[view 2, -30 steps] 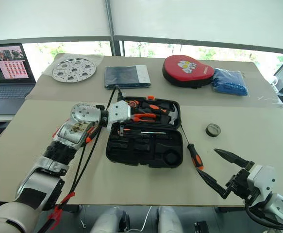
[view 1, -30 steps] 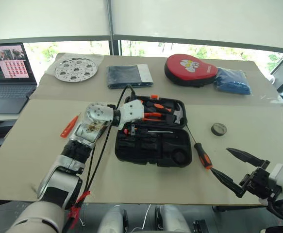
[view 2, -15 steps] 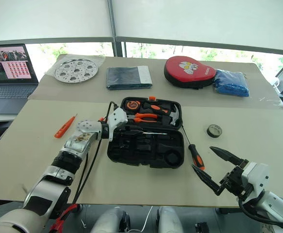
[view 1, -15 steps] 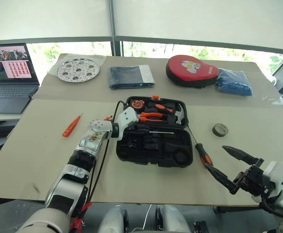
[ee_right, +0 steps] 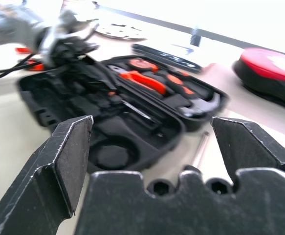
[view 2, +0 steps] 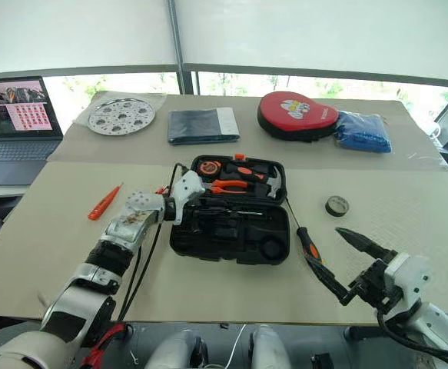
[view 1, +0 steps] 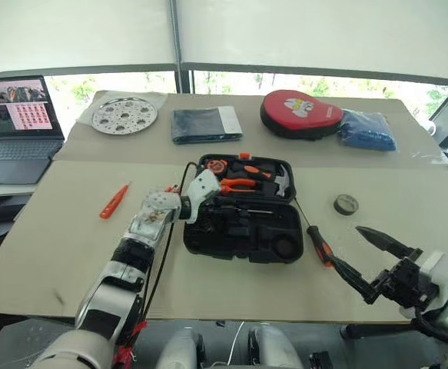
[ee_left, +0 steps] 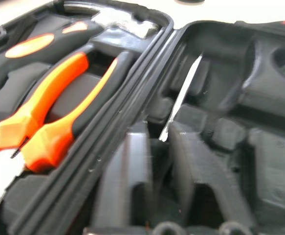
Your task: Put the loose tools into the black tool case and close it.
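On the table's left, the slim orange screwdriver (view 1: 114, 201) lies loose; the left tool (view 1: 197, 206), its grip impossible to judge, reaches into the open black tool case (view 1: 243, 223), where one screwdriver already rests. A black-and-orange screwdriver (view 1: 316, 241) and tape roll (view 1: 346, 204) wait right of it, near the wide-open, empty right tool (view 1: 370, 260).

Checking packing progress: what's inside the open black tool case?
The black tool case holds orange-handled pliers, a hammer and a screwdriver shaft; the left tool hides its left edge.
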Motion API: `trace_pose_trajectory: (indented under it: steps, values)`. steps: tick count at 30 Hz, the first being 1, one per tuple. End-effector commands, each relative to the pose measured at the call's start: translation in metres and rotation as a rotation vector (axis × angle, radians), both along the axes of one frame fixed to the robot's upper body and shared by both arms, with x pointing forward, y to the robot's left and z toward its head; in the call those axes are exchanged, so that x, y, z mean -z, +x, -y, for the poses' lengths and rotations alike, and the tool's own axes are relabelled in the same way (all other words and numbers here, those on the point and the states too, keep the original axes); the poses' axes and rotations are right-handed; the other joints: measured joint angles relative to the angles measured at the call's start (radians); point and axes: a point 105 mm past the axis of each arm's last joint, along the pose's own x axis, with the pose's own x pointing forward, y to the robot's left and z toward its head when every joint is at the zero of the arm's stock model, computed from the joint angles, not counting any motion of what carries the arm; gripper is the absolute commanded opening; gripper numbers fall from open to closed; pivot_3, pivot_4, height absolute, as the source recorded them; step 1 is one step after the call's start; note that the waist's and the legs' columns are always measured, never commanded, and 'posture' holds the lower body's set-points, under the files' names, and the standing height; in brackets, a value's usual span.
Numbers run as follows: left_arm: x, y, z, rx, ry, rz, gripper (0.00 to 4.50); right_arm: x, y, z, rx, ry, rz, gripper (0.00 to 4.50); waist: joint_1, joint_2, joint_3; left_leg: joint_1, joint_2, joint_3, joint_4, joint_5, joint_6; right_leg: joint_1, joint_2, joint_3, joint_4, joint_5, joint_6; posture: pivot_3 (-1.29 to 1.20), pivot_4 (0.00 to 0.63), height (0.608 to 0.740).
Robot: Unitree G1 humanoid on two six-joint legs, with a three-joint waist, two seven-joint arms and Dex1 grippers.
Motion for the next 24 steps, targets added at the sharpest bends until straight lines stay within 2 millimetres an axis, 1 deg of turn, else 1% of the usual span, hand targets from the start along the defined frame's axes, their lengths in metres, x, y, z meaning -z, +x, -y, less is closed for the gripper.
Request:
trace_pose_trajectory:
  steps: [1,2,4,6,9,10,11,12,14,17,21,24]
  values:
    - [-0.058,-0.009,-0.041,0.026,-0.167,0.189,2.88,0.001,-0.008,0.027,0.161,-0.052,-0.039,4.5,0.0,0.0,0.0,-0.001,0.001,0.0,0.0,0.001,-0.001,-0.001,0.0,-0.001,0.0,0.0,-0.001,0.0,0.15,0.74]
    - [-0.059,-0.013,-0.053,0.028,-0.141,0.217,3.12,0.008,-0.011,0.034,0.197,-0.078,-0.077,4.5,-0.001,0.0,0.0,-0.001,0.001,0.0,0.0,0.001,-0.002,-0.001,0.0,-0.002,0.001,-0.001,-0.001,0.0,0.15,0.74]
    - [-0.058,-0.029,-0.077,0.054,-0.101,0.252,3.94,0.022,-0.02,0.045,0.245,-0.117,-0.161,4.5,-0.002,0.002,-0.001,0.0,0.001,0.0,-0.002,0.001,-0.002,-0.001,0.0,-0.002,0.0,-0.001,-0.002,0.0,0.15,0.74]
    - [-0.054,-0.043,-0.097,0.042,-0.065,0.237,4.44,0.03,-0.025,0.049,0.255,-0.116,-0.2,4.5,-0.003,0.004,-0.002,0.001,0.0,0.0,-0.003,0.001,-0.001,0.0,0.0,-0.002,-0.001,-0.002,-0.001,0.0,0.15,0.74]
    - [-0.048,-0.063,-0.126,0.013,-0.009,0.248,4.44,0.04,-0.029,0.05,0.247,-0.113,-0.245,4.5,-0.004,0.004,-0.001,0.002,0.0,0.001,-0.003,-0.001,0.001,0.002,-0.001,-0.002,-0.002,-0.003,-0.001,0.0,0.15,0.74]
    - [-0.045,-0.07,-0.141,-0.019,0.007,0.225,4.44,0.041,-0.027,0.046,0.227,-0.108,-0.262,4.5,-0.003,0.004,-0.001,0.002,0.0,0.001,-0.003,-0.002,0.002,0.002,-0.002,-0.002,-0.003,-0.003,-0.001,0.0,0.15,0.74]
    - [-0.043,-0.076,-0.151,-0.041,0.018,0.207,4.44,0.042,-0.026,0.043,0.212,-0.104,-0.272,4.5,-0.003,0.002,0.0,0.001,0.0,0.001,-0.003,-0.002,0.002,0.001,-0.002,-0.002,-0.003,-0.003,-0.001,0.0,0.15,0.74]
    - [-0.043,-0.079,-0.156,-0.059,0.022,0.195,4.44,0.042,-0.024,0.041,0.201,-0.104,-0.278,4.5,-0.003,0.002,0.0,0.001,0.001,0.001,-0.003,-0.002,0.002,0.001,-0.002,-0.002,-0.003,-0.004,-0.001,0.0,0.15,0.74]
    - [-0.043,-0.087,-0.16,-0.068,0.012,0.185,4.44,0.039,-0.016,0.032,0.16,-0.085,-0.292,4.5,0.001,0.003,0.0,0.002,0.001,0.001,-0.003,-0.001,0.002,0.002,-0.003,-0.002,-0.003,-0.006,-0.005,0.0,0.15,0.74]
    - [-0.044,-0.099,-0.154,-0.045,-0.024,0.153,4.44,0.035,0.003,0.023,0.133,-0.078,-0.321,4.5,0.004,0.003,0.0,0.003,0.001,0.001,-0.003,-0.001,0.002,0.003,-0.006,-0.002,-0.002,-0.006,-0.006,0.0,0.15,0.74]
    - [-0.043,-0.116,-0.128,0.031,-0.079,0.107,4.44,0.044,0.038,0.009,0.103,-0.147,-0.451,4.5,0.001,0.003,0.001,0.003,0.0,0.001,-0.003,-0.001,0.002,0.002,-0.007,-0.002,-0.002,-0.005,-0.006,0.0,0.15,0.74]
    - [-0.047,-0.12,-0.112,0.078,-0.095,0.122,4.44,0.052,0.057,0.005,0.128,-0.199,-0.513,4.5,0.004,0.003,0.001,0.003,0.0,0.001,-0.003,-0.001,0.001,0.002,-0.005,-0.003,-0.002,-0.005,-0.005,0.0,0.15,0.74]
